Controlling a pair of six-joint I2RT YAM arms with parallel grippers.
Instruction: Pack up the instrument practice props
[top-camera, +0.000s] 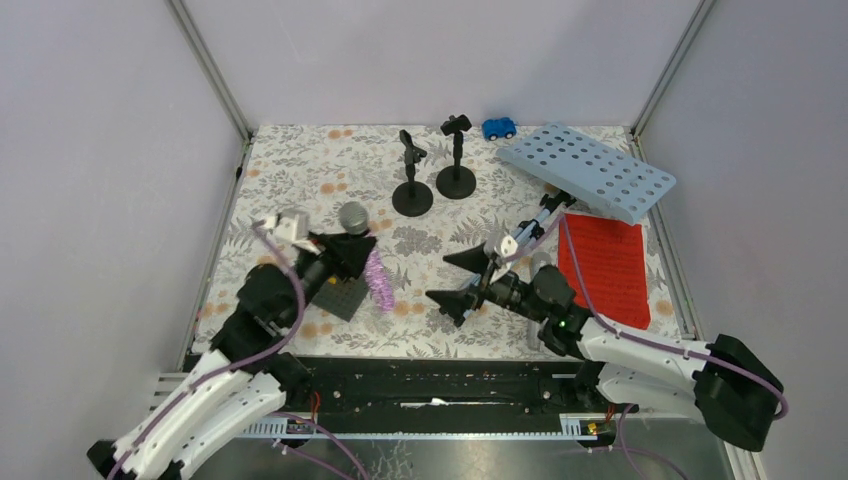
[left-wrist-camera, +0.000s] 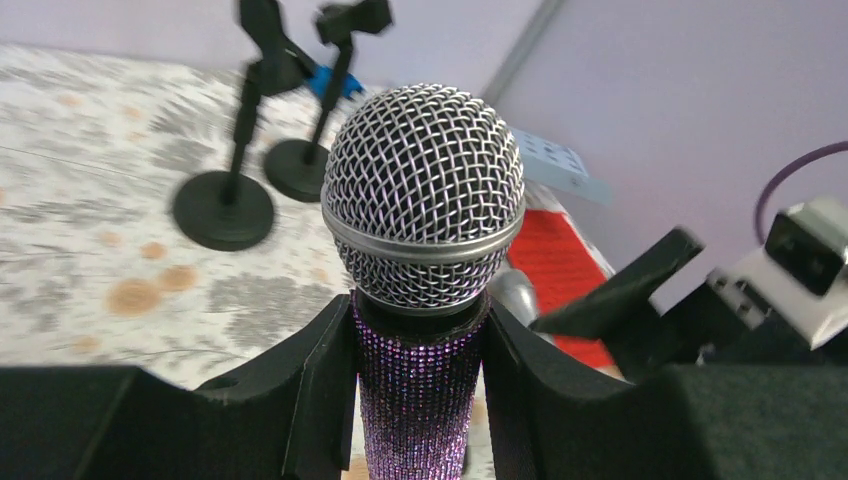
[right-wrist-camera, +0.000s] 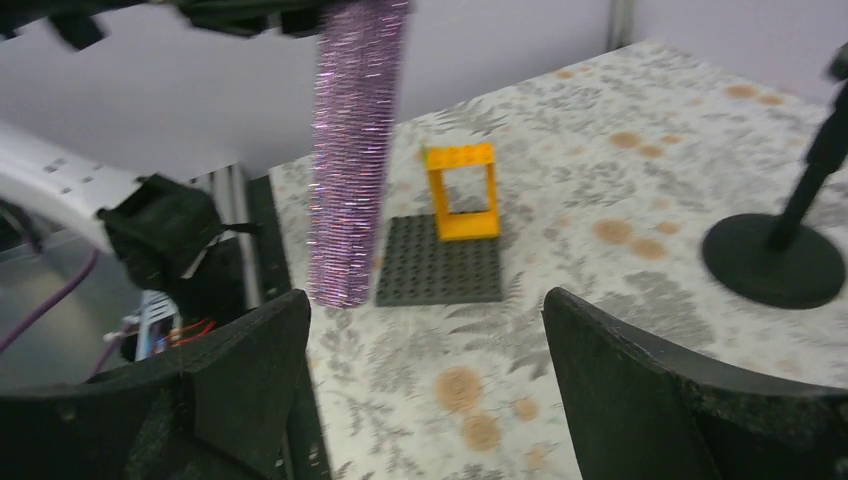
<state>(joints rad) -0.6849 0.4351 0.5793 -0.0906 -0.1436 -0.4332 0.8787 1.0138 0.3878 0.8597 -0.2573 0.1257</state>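
1. L gripper (left-wrist-camera: 420, 385): both fingers clamped tight on the glittery purple microphone with the silver mesh head (left-wrist-camera: 423, 195), gripping the body just under the head.
2. Mic is held upright, head up, over the near-left of the floral tablecloth (top-camera: 300, 170). From the R wrist cam its sparkly shaft hangs beside the dark grey studded plate (right-wrist-camera: 440, 265). The lower end hangs clear of the cloth.
3. Orange frame brick (right-wrist-camera: 462, 190) sits upright on the far edge of that plate.
4. R gripper (top-camera: 458, 280): fingers spread wide apart, nothing btwn them, well above the cloth near centre and pointing toward the mic.
5. Two black round-based mic mounts (top-camera: 413, 195) and (top-camera: 456, 180) stand side by side mid-table, toward the back, both clips bare.
6. Pale-blue perforated sheet-music holder (top-camera: 590, 172) lies tilted at back right, legs poking out under it.
7. Red piece of fabric (top-camera: 605, 265) flat on the cloth, just in front of the holder.
8. Small blue toy car (top-camera: 499, 128) by the back wall.
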